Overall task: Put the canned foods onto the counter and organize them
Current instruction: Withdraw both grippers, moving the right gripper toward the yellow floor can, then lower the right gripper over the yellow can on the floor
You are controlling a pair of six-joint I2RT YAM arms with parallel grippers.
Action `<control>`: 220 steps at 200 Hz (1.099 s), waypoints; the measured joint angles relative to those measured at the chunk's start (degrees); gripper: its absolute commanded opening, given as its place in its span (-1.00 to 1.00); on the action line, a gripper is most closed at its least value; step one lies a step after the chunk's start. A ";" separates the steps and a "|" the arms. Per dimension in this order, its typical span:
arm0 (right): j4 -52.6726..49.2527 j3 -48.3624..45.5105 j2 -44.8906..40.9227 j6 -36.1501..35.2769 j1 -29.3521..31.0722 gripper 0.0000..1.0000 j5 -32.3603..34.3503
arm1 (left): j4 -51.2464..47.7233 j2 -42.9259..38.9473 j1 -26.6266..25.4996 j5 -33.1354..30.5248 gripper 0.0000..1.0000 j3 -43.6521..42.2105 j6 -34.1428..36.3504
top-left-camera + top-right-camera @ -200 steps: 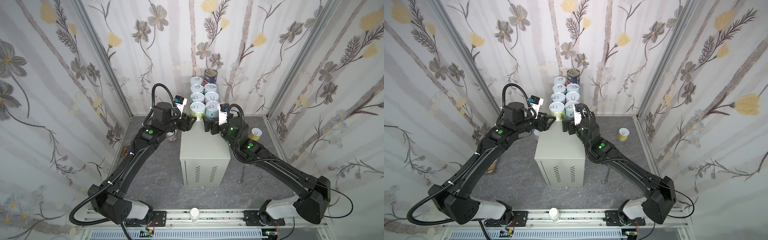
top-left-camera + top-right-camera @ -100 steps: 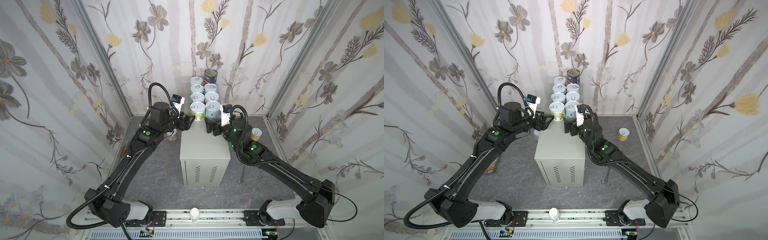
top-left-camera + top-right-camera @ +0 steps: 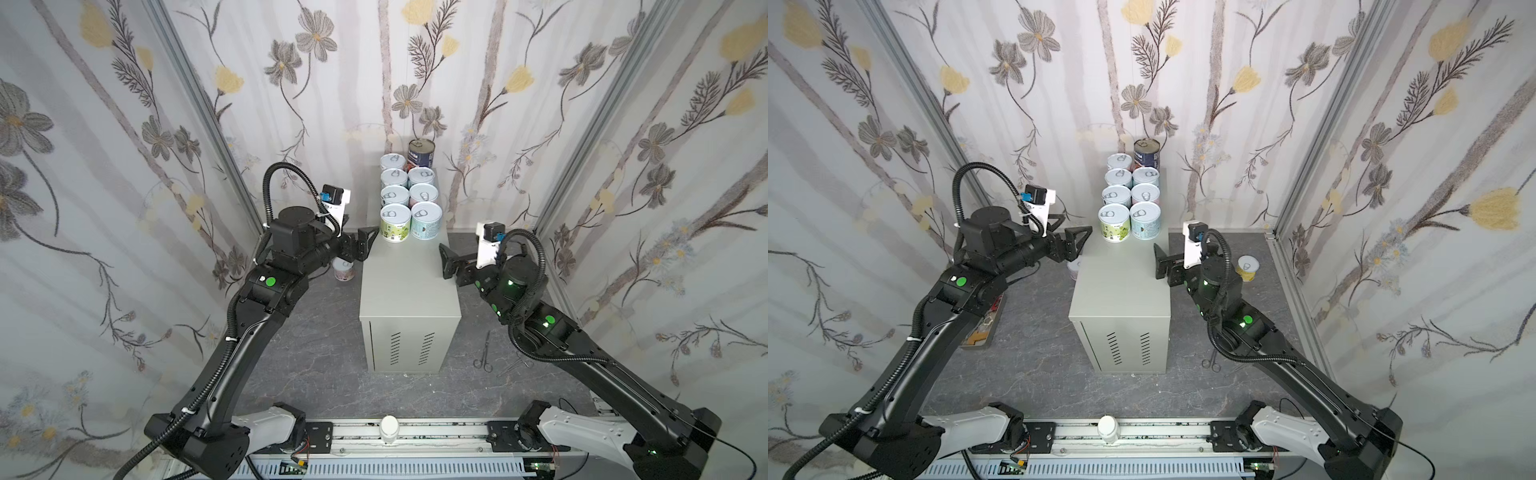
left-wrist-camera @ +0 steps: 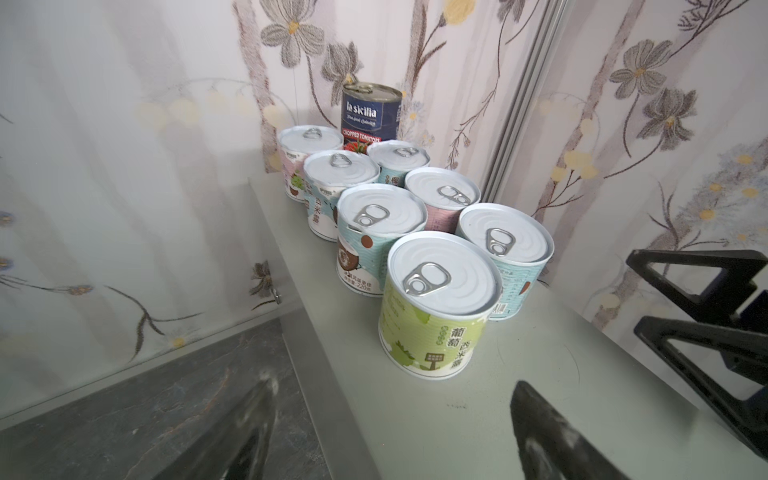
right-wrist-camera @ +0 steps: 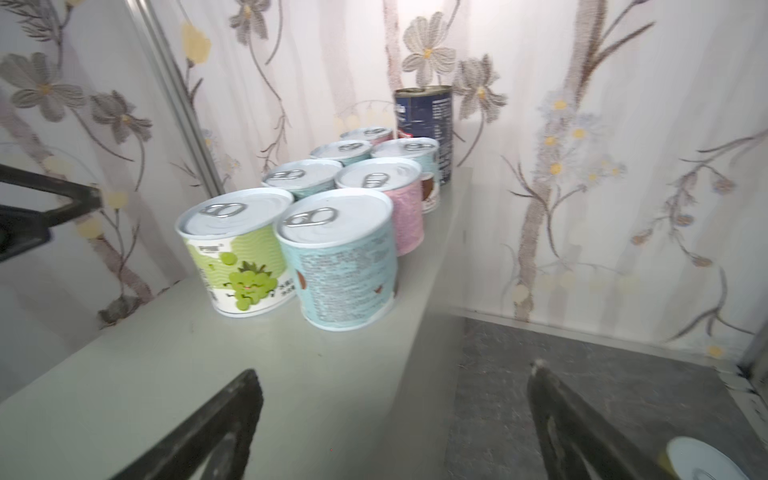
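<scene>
One pink can (image 3: pixel 344 270) half hidden behind left hand (image 3: pixel 368 245); yellow can (image 5: pixel 700 459) cut off.

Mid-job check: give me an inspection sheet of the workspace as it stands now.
Surface: counter top, near half bare; dark floor around it.
Job's things: eight cans upright in two rows at the counter's far end; pink can and yellow can on the floor.
Clutter: scissors on floor right of counter; tray by left wall.
Grippers: left gripper and right gripper open, empty, flanking the counter.
Cables: black hoses loop over both arms, clear of cans.
Surroundings: floral walls on three sides; rail in front.
</scene>
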 measured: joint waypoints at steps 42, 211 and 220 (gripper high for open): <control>-8.87 -5.01 -8.28 7.32 -11.52 0.99 5.68 | 5.14 -0.35 4.20 -4.83 0.96 -3.17 0.09; -20.83 10.21 31.34 18.84 -48.37 0.99 -20.92 | 13.03 6.82 13.79 -7.48 1.00 -8.17 -3.19; -21.16 11.69 33.94 18.71 -48.70 0.99 -21.84 | 13.07 7.30 13.88 -7.28 1.00 -8.20 -3.19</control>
